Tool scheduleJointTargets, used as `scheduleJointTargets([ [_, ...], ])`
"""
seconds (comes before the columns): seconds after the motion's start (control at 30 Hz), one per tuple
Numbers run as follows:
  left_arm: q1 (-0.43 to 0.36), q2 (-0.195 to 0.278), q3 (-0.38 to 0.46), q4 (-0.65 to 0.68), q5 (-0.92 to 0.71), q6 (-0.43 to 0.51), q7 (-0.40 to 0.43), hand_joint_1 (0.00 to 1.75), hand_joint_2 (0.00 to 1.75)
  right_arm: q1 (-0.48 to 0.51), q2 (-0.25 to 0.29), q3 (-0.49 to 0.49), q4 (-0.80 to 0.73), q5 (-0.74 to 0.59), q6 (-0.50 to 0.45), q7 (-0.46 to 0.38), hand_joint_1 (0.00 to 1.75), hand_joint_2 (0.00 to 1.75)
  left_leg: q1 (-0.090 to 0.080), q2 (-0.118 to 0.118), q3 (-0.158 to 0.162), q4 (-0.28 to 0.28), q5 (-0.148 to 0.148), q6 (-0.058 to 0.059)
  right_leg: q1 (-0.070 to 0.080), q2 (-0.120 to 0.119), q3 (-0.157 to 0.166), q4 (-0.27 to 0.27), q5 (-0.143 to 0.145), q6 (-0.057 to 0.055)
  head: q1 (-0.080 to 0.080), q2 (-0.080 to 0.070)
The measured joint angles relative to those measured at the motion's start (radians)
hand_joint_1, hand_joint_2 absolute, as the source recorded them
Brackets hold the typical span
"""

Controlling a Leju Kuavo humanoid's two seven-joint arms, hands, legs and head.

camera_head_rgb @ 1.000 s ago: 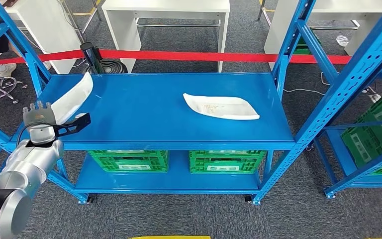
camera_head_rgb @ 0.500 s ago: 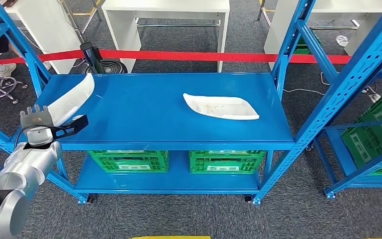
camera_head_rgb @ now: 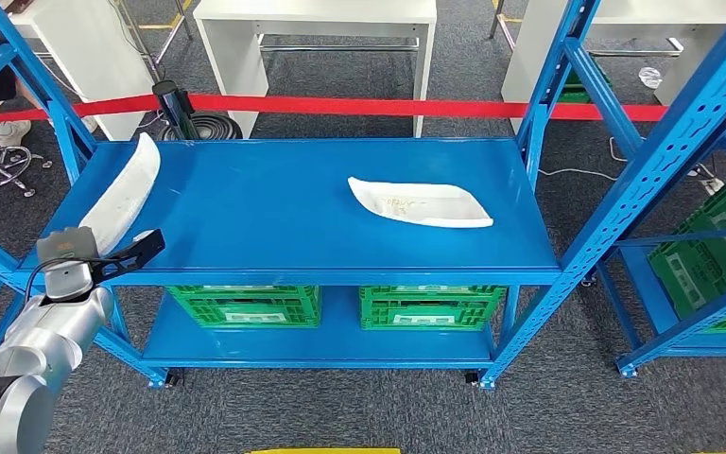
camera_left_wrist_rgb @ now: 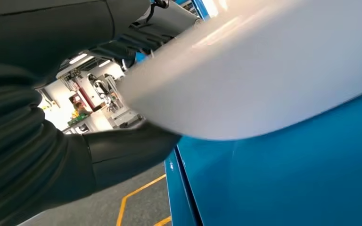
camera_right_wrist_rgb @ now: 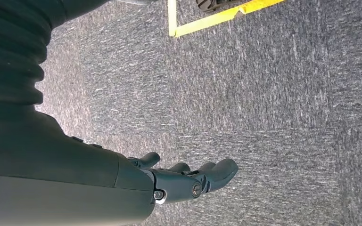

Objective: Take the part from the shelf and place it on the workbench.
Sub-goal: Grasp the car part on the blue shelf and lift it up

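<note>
Standing before the blue shelf [camera_head_rgb: 274, 227], I grip one white part [camera_head_rgb: 121, 194] in my left hand [camera_head_rgb: 68, 253] over its left end; another white part [camera_head_rgb: 419, 203] lies right of centre. My right hand [camera_right_wrist_rgb: 188, 181] hangs empty, fingers apart.

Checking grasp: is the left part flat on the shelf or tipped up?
Tipped up. The left hand holds the part, which slants above the shelf.
</note>
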Motion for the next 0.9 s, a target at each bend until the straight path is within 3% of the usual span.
scheduleJointTargets([
  [0.9,0.012,-0.019,0.036,0.0,-0.018,0.028,-0.045,1.75,1.75,0.0,0.0,0.001,0.0,-0.002,0.002,-0.002,0.0,1.75,0.0,0.0,0.0,0.0,0.0,0.0,0.0,0.0,0.0,0.0,0.0,0.0,0.0,0.0],
])
